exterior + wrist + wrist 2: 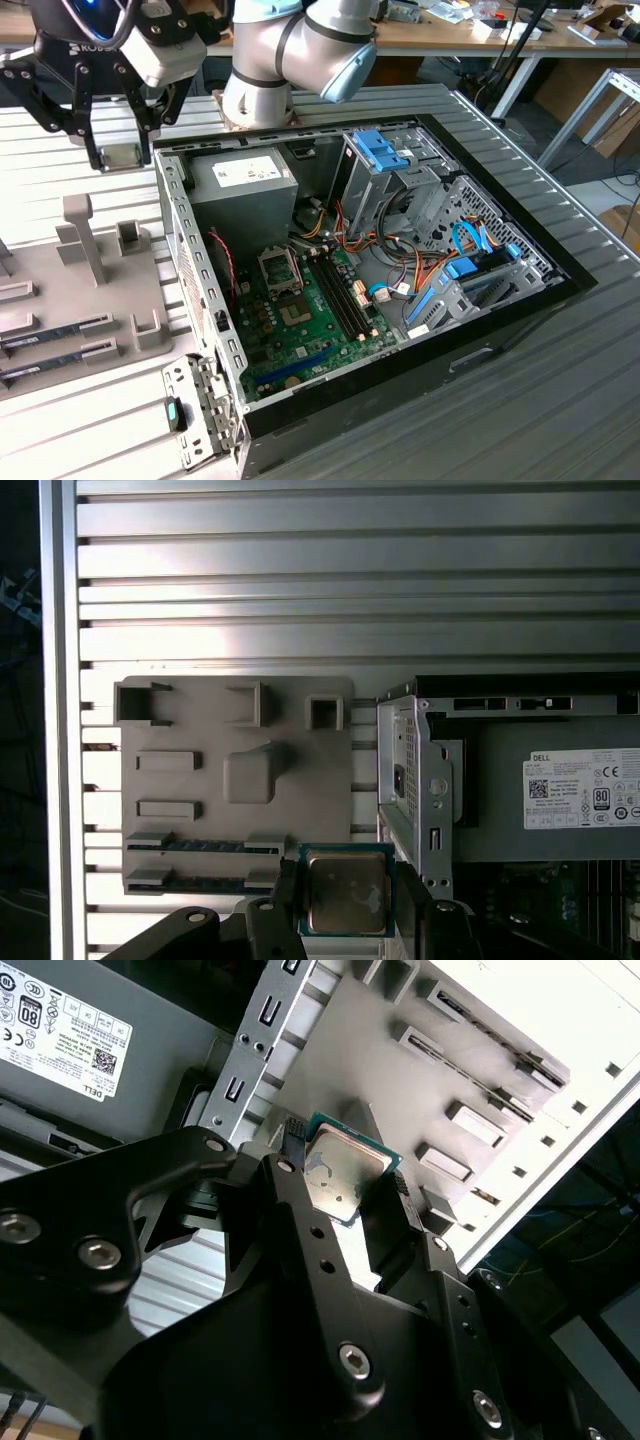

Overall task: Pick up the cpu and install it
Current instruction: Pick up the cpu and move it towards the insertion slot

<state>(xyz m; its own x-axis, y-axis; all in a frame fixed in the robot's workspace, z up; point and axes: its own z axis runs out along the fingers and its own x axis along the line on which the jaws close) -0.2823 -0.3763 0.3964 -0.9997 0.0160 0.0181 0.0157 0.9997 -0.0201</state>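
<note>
In the exterior view, you have the open computer case [200,330] lying on the ribbed worktop [560,390]. Inside it sit the green motherboard [310,320] with its dark socket frame [280,266], the grey power supply [245,178], a drive cage with blue clips [385,150] and a bundle of coloured cables [400,270]. Outside the case, beside its long wall, lies a grey holder plate [90,290] with memory sticks [60,332] in its slots. Your gripper [122,150] hangs outside the case, near the power-supply corner, with the cpu [121,157] between its jaws.

In the second wrist view, the jaws are pinching the cpu [342,1175] by two opposite edges. Its silver top plate is in plain sight and a thin green rim shows at the far side. Beyond it you see the case's perforated wall and the holder plate.

In the first wrist view, the cpu [347,892] sits flat between the jaws, just outside the case wall, over the holder plate's near corner.
</note>
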